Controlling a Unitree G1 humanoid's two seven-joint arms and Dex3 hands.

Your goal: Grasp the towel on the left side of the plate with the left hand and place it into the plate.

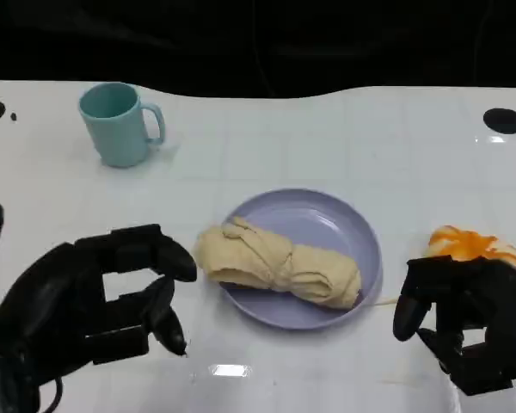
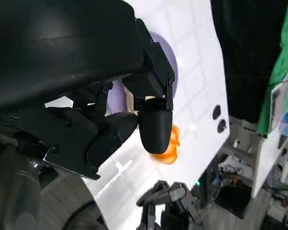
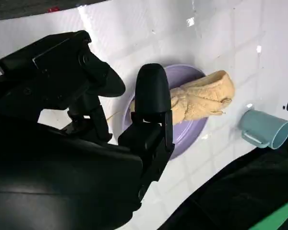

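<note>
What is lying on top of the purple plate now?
A rolled beige towel lies across the purple plate, one end overhanging the rim. The plate surface beneath it is covered.

**Table surface, as it stands**

You have a white gridded table point(image 1: 327, 146). Directly on it: a teal mug point(image 1: 118, 123) at far left, a lavender plate point(image 1: 327, 225) at centre, an orange-and-white object point(image 1: 473, 245) to the plate's right.
</note>
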